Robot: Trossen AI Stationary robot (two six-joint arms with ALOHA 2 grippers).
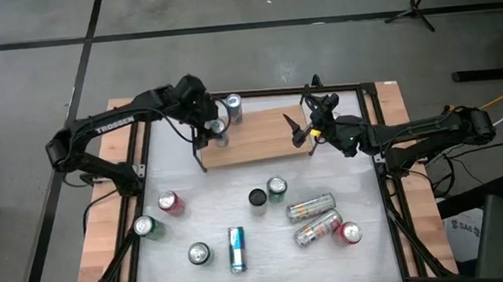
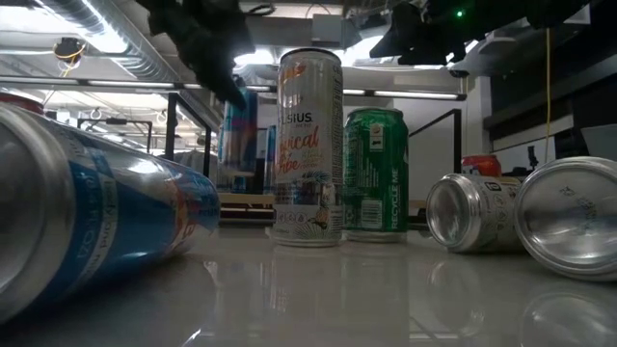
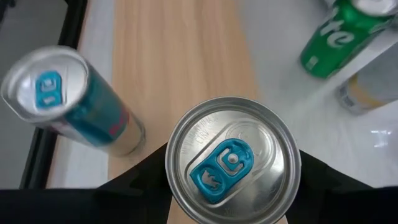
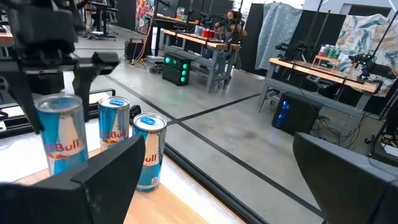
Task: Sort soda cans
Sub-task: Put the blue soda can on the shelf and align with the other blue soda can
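My left gripper (image 1: 215, 129) is over the left part of the wooden board (image 1: 260, 138), shut on an upright blue-and-silver can (image 3: 233, 162). In the right wrist view this can (image 4: 59, 134) is the leftmost of three alike. The other two (image 4: 114, 121) (image 4: 149, 149) stand on the board beside it, and one of them shows in the high view (image 1: 233, 107). My right gripper (image 1: 303, 129) hangs open and empty over the board's right end. Several other cans stand or lie on the white table top. My left gripper pinches the can's upper wall just under the rim (image 3: 177, 186), one finger (image 3: 140, 183) on each side. The fingers come from above, pointing down. The can stays upright. Whether its base rests on the board, I cannot tell.
On the white top, nearer the front, stand a red can (image 1: 170, 203), green cans (image 1: 145, 226) (image 1: 277, 189), a white can (image 1: 256, 197) with a dark top and another red one (image 1: 349, 233). A blue can (image 1: 236, 249) and two silver cans (image 1: 310, 208) (image 1: 319, 229) lie on their sides. A black frame (image 1: 375, 139) rims the table.
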